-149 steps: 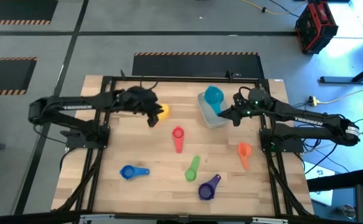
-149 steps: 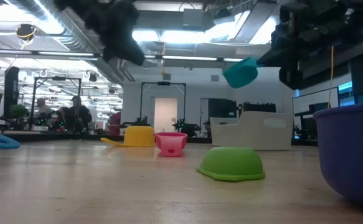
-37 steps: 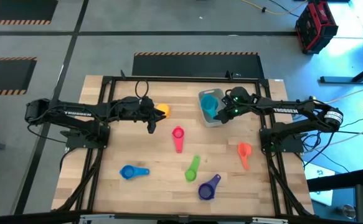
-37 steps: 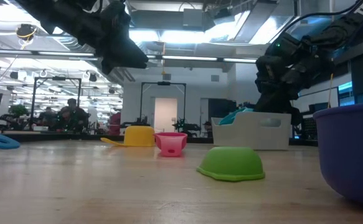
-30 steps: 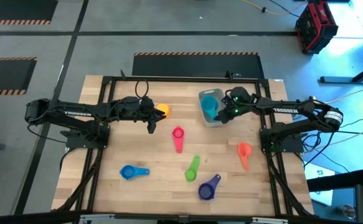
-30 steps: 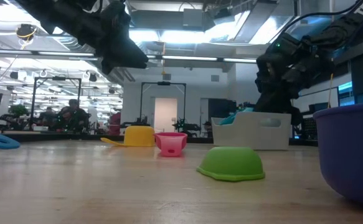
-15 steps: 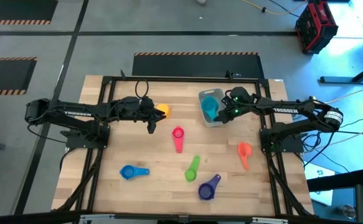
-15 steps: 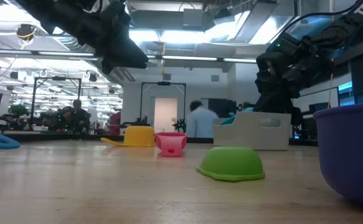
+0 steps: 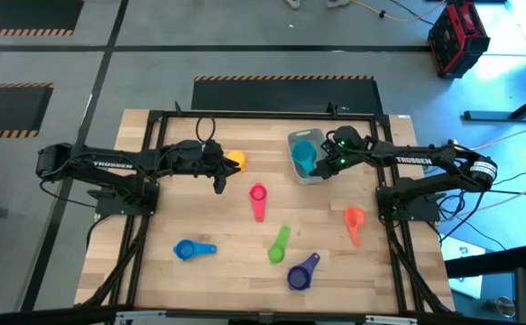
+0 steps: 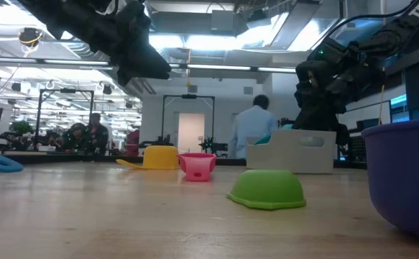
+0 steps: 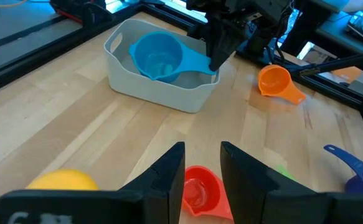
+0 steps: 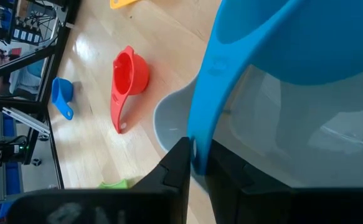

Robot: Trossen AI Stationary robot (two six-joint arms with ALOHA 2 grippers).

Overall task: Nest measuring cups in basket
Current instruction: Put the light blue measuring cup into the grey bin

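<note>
The teal measuring cup (image 11: 159, 55) sits bowl-up inside the grey-clear basket (image 11: 126, 78), with its handle reaching over the rim. My right gripper (image 11: 217, 59) is shut on that handle, at the basket's right side (image 9: 324, 164). My left gripper (image 11: 203, 163) is open and hangs above the table beside the yellow cup (image 9: 235, 161), which lies bowl-down. The red cup (image 9: 259, 199) lies below and ahead of it. The green (image 9: 279, 244), purple (image 9: 303, 269), blue (image 9: 193, 249) and orange (image 9: 354, 221) cups lie loose on the wood. My right gripper pinches the free end of the teal cup's handle (image 12: 200, 134) between its two fingers, which lie across the handle. It comes slanting down from the table's right side. The bowl (image 12: 318, 37) is inside the basket, and the handle slopes up over the basket's rim (image 11: 201, 79).
The basket stands near the table's far edge, right of centre. A black frame (image 9: 263, 115) runs round the table. The green cup (image 10: 266, 188) lies bowl-down at the near middle, the purple one (image 10: 403, 176) close to the low camera. People (image 10: 256, 129) move in the room behind.
My left arm has kept nearly still and my right arm has lowered the teal cup into the basket. In the low view a person has walked across the room behind the table.
</note>
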